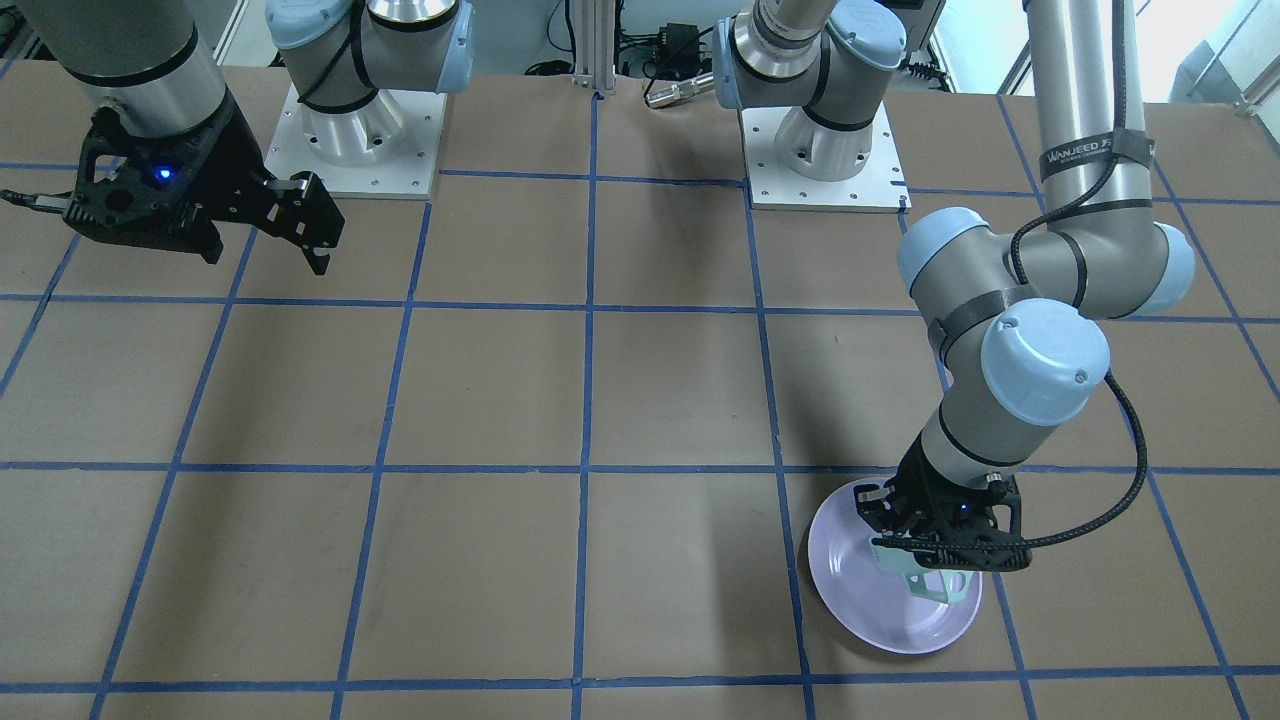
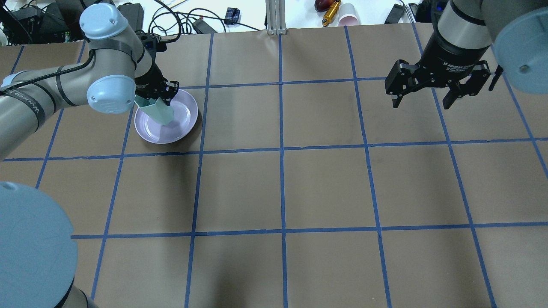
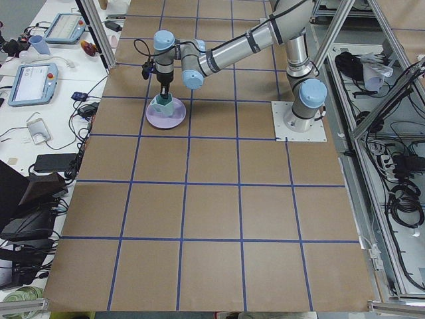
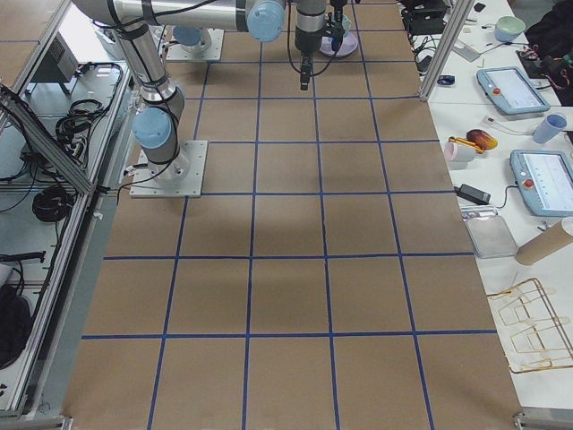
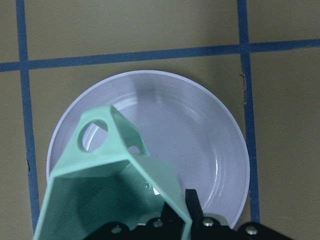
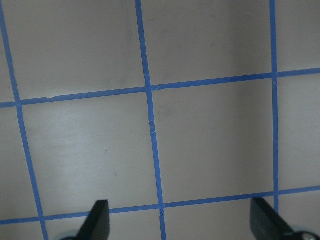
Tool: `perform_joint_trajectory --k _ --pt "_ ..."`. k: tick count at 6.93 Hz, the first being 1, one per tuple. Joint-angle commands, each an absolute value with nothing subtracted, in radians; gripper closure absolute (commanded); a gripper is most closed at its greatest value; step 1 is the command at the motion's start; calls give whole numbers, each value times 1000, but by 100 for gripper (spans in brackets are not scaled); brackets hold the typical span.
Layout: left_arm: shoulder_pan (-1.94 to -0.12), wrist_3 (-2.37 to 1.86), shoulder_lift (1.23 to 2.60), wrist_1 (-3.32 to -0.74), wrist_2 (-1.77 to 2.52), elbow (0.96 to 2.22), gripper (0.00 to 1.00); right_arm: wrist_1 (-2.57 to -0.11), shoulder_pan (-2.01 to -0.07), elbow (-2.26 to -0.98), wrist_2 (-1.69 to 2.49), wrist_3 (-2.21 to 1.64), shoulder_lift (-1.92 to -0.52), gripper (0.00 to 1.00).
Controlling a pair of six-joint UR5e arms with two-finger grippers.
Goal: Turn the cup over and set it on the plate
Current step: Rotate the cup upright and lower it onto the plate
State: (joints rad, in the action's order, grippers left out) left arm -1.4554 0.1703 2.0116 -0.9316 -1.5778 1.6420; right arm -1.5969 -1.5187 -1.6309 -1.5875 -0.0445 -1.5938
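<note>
The pale mint-green cup is held by its rim in my left gripper, over the lavender plate. In the left wrist view the cup hangs mouth up toward the camera, handle pointing away, above the plate; one finger is outside its wall. I cannot tell whether its base touches the plate. The front-facing view shows the cup, the left gripper and the plate. My right gripper is open and empty, high above the table at the far right; its fingertips frame bare table.
The table is brown paper with a blue tape grid. The arm bases stand at its robot-side edge. Cables, a pink cup and tools lie beyond the far edge. Side benches hold tablets and clutter.
</note>
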Motion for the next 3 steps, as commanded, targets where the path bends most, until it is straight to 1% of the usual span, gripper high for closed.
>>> perform_joint_trajectory --k 1,3 --pt "-1457 167 2010 -930 -1574 1643 0 -1597 -1519 -1631 -1588 -44 -1594 0" --pt "-1473 166 1994 -949 -1583 1643 0 -1597 -1519 -1631 -1588 -44 -1594 0"
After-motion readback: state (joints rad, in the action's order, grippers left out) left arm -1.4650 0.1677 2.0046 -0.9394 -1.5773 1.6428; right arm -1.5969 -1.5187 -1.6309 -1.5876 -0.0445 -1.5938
